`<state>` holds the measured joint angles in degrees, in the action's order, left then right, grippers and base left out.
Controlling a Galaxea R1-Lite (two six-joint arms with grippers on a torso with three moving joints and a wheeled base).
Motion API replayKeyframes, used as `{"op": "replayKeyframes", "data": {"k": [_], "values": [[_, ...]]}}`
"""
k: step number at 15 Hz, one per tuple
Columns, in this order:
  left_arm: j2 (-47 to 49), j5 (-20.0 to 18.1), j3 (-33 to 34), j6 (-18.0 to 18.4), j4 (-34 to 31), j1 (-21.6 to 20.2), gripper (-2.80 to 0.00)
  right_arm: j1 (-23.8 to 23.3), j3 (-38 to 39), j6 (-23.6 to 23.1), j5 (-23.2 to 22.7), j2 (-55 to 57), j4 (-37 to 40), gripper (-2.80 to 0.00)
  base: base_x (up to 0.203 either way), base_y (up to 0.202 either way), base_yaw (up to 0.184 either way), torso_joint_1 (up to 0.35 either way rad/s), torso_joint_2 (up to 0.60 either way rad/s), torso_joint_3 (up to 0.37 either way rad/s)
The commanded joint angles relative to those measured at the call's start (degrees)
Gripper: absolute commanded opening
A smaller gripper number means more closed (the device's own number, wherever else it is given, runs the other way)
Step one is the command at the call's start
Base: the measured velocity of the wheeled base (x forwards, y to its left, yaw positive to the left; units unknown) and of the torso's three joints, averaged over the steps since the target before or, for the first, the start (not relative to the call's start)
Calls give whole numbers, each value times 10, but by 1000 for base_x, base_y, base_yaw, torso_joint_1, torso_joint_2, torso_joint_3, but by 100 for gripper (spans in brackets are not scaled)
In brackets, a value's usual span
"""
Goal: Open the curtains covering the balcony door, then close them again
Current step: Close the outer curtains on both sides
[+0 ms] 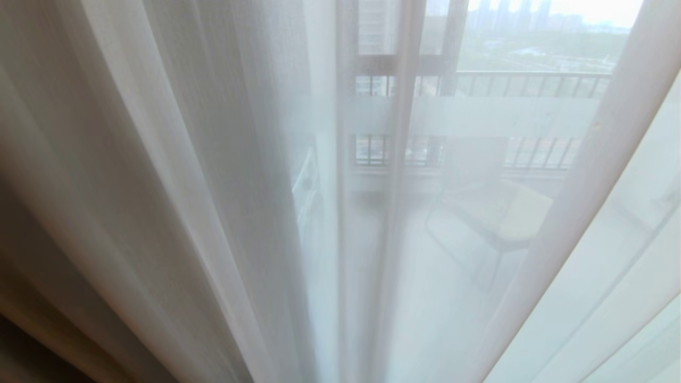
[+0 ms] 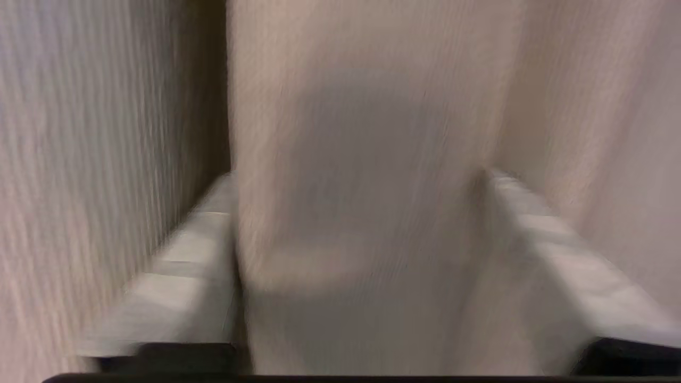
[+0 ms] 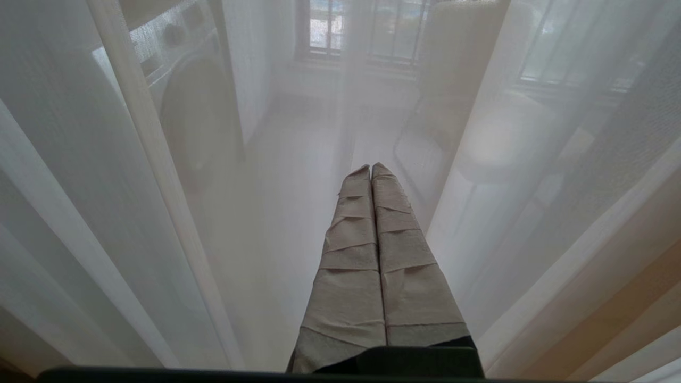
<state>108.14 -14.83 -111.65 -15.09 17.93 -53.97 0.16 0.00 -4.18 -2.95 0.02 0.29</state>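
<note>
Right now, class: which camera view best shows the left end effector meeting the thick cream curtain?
The left wrist view: a fold of the thick cream curtain stands between the left end effector's spread fingers. The head view shows only that curtain's edge, no end effector. The right wrist view shows mostly sheer fabric.

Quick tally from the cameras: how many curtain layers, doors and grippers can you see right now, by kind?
Curtain layers: 2, the white sheer and the cream-beige drape
Balcony door: 1, seen through the sheer
Grippers: 2, left gripper straddling a fold of the drape, right gripper shut, idle
Total: 5
</note>
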Motion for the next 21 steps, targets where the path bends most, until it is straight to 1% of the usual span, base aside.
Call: {"op": "replayKeyframes", "data": {"k": [1,5,7,9,11,13,15,16,17,21], "values": [[15,-2,-15,-1,1,2,-280,0,0,0,0,0,1,-280,0,0,0,0,0,0],[5,-3,-19,-2,2,2,-280,0,0,0,0,0,0,-280,0,0,0,0,0,0],[-3,-26,-19,-2,2,0,-280,0,0,0,0,0,1,-280,0,0,0,0,0,0],[-12,-63,-19,-10,1,0,-280,0,0,0,0,0,1,-280,0,0,0,0,0,0],[-31,-97,-16,-49,-2,0,-280,-1,0,0,0,0,1,-280,0,0,0,0,0,0],[-46,-127,-15,-71,-3,2,-280,0,0,0,0,0,0,-280,0,0,0,0,0,0],[-62,-167,-14,-89,-3,5,-280,-1,0,0,0,0,0,-280,0,0,0,0,0,0],[-74,-180,-10,-104,-3,8,-280,0,0,0,0,0,1,-280,0,0,0,0,0,0],[-87,-191,-3,-121,-3,17,-280,0,0,0,0,0,0,-280,0,0,0,0,0,0],[-143,-245,44,-164,0,48,-280,0,0,0,0,0,1,-280,0,0,0,0,0,0]]}}
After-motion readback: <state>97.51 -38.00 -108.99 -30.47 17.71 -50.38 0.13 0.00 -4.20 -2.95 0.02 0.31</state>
